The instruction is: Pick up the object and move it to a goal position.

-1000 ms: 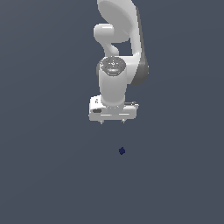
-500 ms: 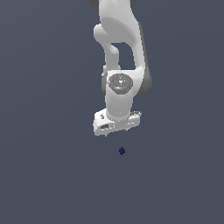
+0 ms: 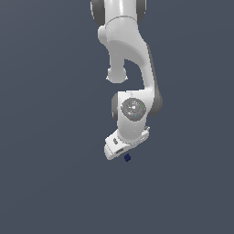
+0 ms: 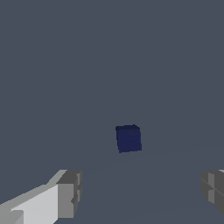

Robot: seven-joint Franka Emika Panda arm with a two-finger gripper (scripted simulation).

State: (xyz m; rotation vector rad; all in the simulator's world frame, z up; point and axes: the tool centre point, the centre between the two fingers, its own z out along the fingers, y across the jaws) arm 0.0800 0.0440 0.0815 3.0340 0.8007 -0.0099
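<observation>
The object is a tiny dark navy cube [image 3: 127, 157] lying on the flat grey surface, just below the white gripper [image 3: 119, 151] in the exterior view. In the wrist view the cube [image 4: 128, 138] lies ahead of the gripper [image 4: 142, 194], between the lines of its two grey fingertips [image 4: 70, 192] but beyond them, touching neither. The jaws stand wide apart with nothing between them. In the exterior view the hand's white body hides the fingers.
A plain grey surface [image 3: 50, 183] fills both views. The white arm [image 3: 130, 59] reaches down from the exterior view's top, its wrist tilted toward the cube.
The arm has lowered and tilted, carrying the gripper down until it sits just above the cube. The cube has stayed where it was.
</observation>
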